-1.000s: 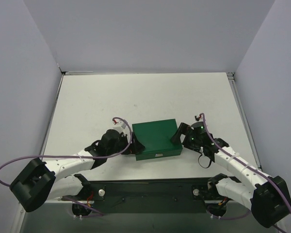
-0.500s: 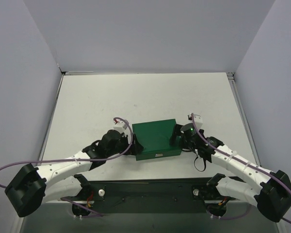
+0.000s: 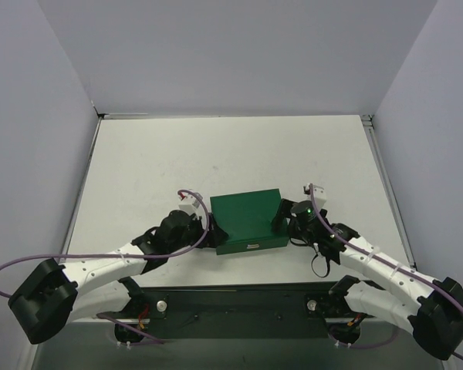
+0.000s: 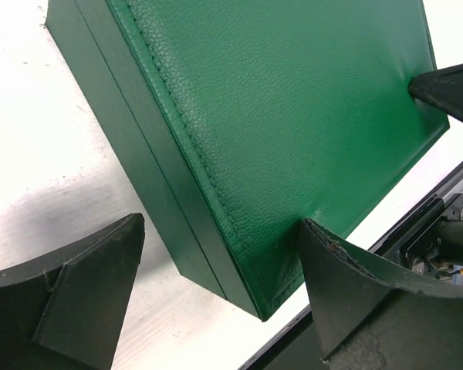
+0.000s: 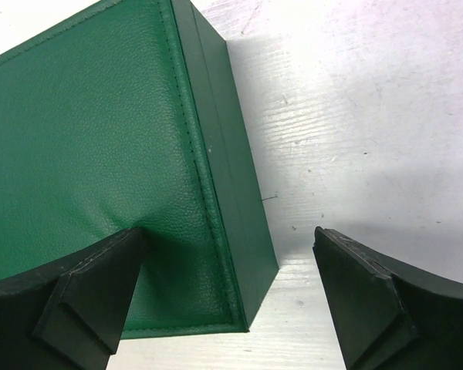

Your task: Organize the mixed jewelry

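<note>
A closed green box [image 3: 247, 218] lies mid-table with its lid down. The mixed jewelry is out of view. My left gripper [image 3: 214, 231] stands open astride the box's near left corner [image 4: 266, 308]: one finger hangs over the lid [image 4: 293, 116], the other over the table beside the side wall. My right gripper [image 3: 282, 220] is open too, astride the near right corner [image 5: 255, 316], with one finger over the lid [image 5: 85, 154] and the other over bare table. In the left wrist view a right fingertip [image 4: 447, 85] pokes in at the lid's far edge.
The white table [image 3: 154, 162] is walled by grey panels at the back and both sides. A black rail [image 3: 239, 301] with the arm bases runs along the near edge, just in front of the box's front wall [image 3: 251, 247].
The right gripper has turned a little, still over the box's right edge. The left arm has shifted only slightly. The box has not moved.
</note>
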Tool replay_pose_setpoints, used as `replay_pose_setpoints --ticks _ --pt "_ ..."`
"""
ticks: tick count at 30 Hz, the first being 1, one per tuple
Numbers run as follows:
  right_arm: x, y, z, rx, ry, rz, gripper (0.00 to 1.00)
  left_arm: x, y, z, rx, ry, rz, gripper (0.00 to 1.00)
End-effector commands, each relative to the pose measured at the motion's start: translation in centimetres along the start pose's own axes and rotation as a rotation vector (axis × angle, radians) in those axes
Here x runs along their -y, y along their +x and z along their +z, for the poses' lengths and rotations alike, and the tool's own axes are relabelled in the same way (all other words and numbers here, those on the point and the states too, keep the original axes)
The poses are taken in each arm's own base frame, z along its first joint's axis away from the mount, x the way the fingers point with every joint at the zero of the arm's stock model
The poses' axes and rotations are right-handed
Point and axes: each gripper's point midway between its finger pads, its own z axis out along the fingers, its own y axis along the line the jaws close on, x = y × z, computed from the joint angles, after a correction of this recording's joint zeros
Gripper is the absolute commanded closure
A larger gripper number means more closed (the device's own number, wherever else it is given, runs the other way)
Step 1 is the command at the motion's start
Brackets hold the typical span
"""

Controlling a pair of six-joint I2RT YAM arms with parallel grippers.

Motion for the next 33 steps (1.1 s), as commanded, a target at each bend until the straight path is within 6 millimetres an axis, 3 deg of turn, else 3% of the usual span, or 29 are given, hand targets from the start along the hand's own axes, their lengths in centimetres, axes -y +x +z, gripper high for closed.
replay_pose_setpoints --ticks 1,4,7,11,13,20,24,26,27,28,29,31,33 --pt "2.6 2.9 0.2 -0.109 0.117 -0.068 0.03 -2.3 3.3 -0.3 -0.117 -0.081 0.027 0.1" --pt "2.7 2.4 0.2 -0.095 0.13 -0.066 0.03 -2.3 1.7 -1.1 -0.085 -0.122 0.068 0.13" --pt "2.7 1.6 0.0 -0.064 0.136 -0.068 0.03 -2.0 -2.1 -2.4 0.056 -0.176 0.092 0.15" --pt "3.5 -0.3 -0.7 -0.001 0.183 -0.121 0.03 -2.3 -6.2 -4.5 0.251 -0.228 0.081 0.11" --pt "4.3 -2.1 -1.2 0.059 0.25 -0.143 0.04 -2.2 -7.7 -5.3 0.311 -0.243 0.084 0.1" --pt "6.6 -5.7 -3.2 0.174 0.4 -0.185 0.01 -3.2 -9.0 -6.1 0.305 -0.356 0.157 0.07" --pt "7.8 -6.5 -2.9 0.153 0.417 -0.108 0.0 -4.2 -8.6 -5.7 0.261 -0.415 0.206 0.06" --pt "7.3 -6.0 -2.0 0.084 0.336 -0.043 0.0 -4.2 -9.0 -5.7 0.251 -0.426 0.218 0.03" --pt "8.3 -6.2 -1.7 0.058 0.332 0.01 0.0 -4.6 -8.8 -5.5 0.23 -0.446 0.226 0.03" --pt "8.1 -6.3 -1.3 0.046 0.295 0.046 0.0 -4.9 -9.6 -5.7 0.24 -0.471 0.202 0.03" --pt "7.0 -5.7 -1.0 -0.003 0.205 0.079 0.0 -5.8 -9.5 -5.9 0.216 -0.508 0.199 0.03" --pt "7.4 -6.5 -0.7 0.005 0.173 0.146 0.0 -8.0 -10.3 -6.2 0.207 -0.596 0.155 0.03" --pt "7.7 -6.6 -0.5 -0.003 0.166 0.162 0.0 -8.3 -10.7 -6.0 0.186 -0.579 0.093 0.03"
